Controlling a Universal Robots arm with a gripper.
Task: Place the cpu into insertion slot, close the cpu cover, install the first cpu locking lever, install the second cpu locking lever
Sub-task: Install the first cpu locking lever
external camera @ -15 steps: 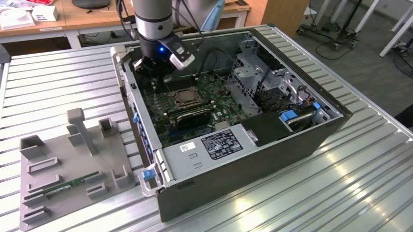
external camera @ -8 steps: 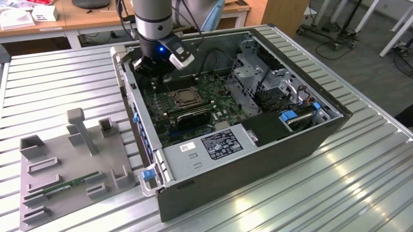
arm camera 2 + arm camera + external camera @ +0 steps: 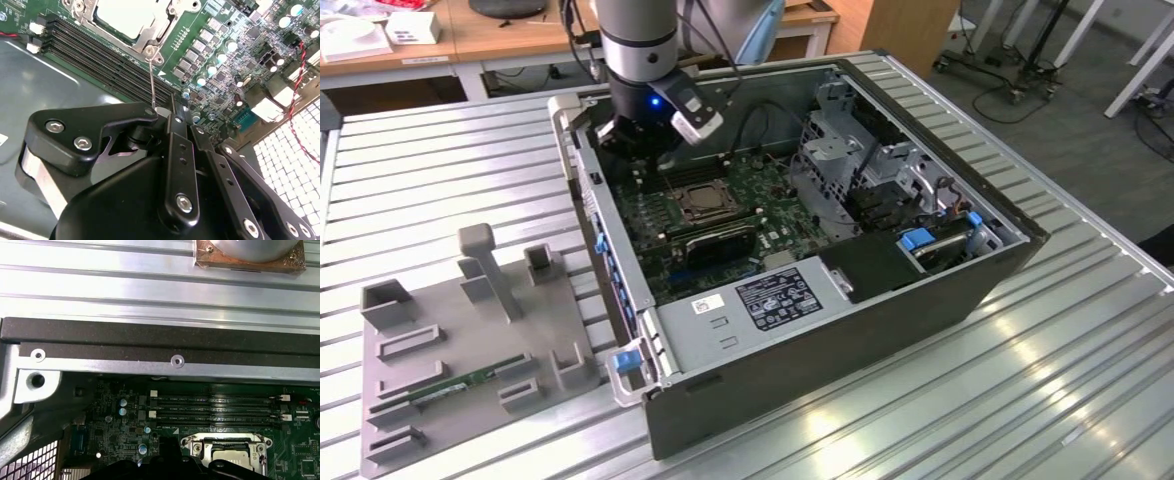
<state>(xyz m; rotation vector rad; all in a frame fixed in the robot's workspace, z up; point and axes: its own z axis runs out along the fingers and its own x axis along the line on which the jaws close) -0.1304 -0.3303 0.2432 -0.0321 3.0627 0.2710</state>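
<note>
Gripping a thin locking lever (image 3: pixel 152 80), end effector (image 3: pixel 163 111) beside covered cpu (image 3: pixel 125 17)

Bright overhead light glares off the metal table (image 3: pixel 961 400).

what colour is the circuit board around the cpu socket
Green. The circuit board shows best in the second wrist view.

Place: you work in a robotics lab | you see a slatted metal bench (image 3: pixel 440 170) carrying an open computer case (image 3: pixel 854 350) | wooden desks (image 3: pixel 494 40) behind its far edge | wheeled stands (image 3: pixel 987 70) on grey floor (image 3: pixel 1067 140)
</note>
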